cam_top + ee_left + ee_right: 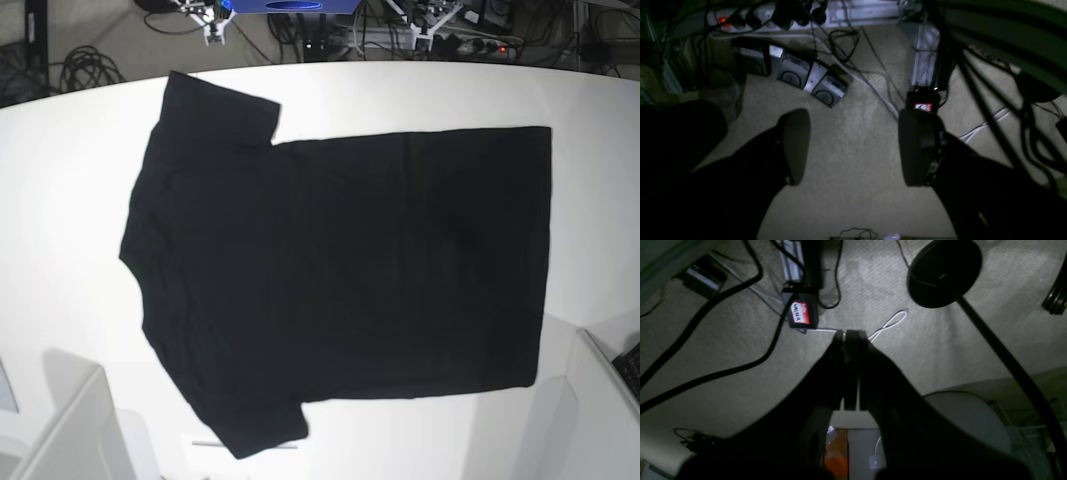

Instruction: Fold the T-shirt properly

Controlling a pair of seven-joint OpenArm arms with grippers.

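The T-shirt [340,280] lies flat, plain side up, across the white table [60,200], sleeves toward nine o'clock. Left gripper [853,146] hangs spread above beige carpet [853,186]; right gripper [850,370] is pressed together, empty. Cables [85,65] run at twelve.

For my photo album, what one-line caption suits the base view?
A plain black T-shirt lies spread flat on a white table, sleeves to the left, no fold started.

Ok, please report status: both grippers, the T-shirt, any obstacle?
Left gripper open, right gripper shut, both empty, over the floor. T-shirt flat on the table, plain side up, unfolded. Nothing lies on it.
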